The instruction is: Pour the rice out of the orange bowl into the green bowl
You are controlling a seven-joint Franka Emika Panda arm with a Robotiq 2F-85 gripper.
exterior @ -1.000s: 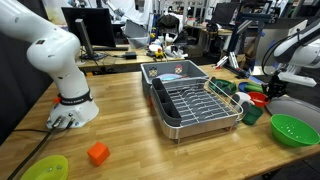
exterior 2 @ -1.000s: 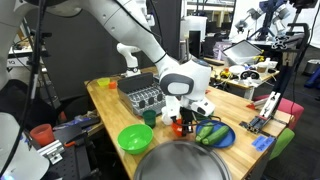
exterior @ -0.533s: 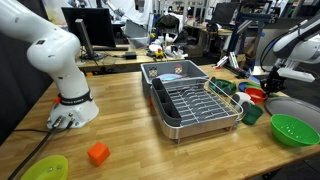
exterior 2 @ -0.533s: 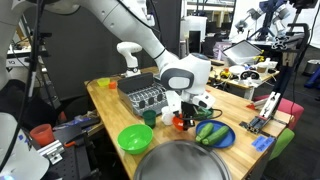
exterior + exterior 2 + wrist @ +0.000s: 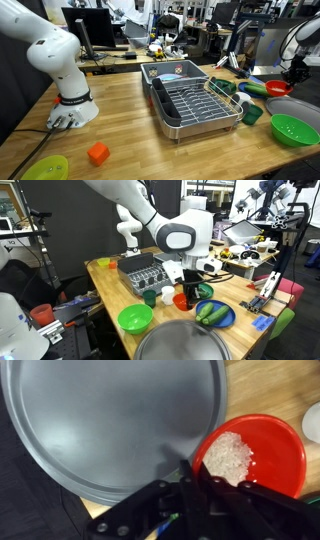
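We take this to be the carrying step, with the pour not yet begun: the gripper (image 5: pixel 198 475) is pinched onto the near rim of the orange bowl (image 5: pixel 270 445), and the bowl sits level with its heap of rice (image 5: pixel 232 455) gathered towards the gripped side; whether the bowl is clear of the wooden table (image 5: pixel 130 120) we cannot say for certain, though in an exterior view it looks a little raised; the green bowl (image 5: pixel 135 318) stands near the table's edge, apart from the orange one, with no rice in it that we can see, and it does not show in the wrist view; the next move, as we judge it, is to carry the orange bowl level until it is over the green bowl's mouth, and only then roll the wrist so the rice slides out over the rim opposite the fingers (a tilt too early would scatter grains on the wood); the large grey metal pan (image 5: pixel 110 420) lies just beside the orange bowl and near the green one, the likeliest place for a spill; a small dark green cup (image 5: pixel 150 297) stands to one side of the two bowls, off the straight path between them; a blue plate (image 5: pixel 230 318) of green vegetables lies near; the dish rack (image 5: pixel 190 100), orange cube (image 5: pixel 97 153) and yellow-green dish (image 5: pixel 45 168) are well apart and no hindrance.
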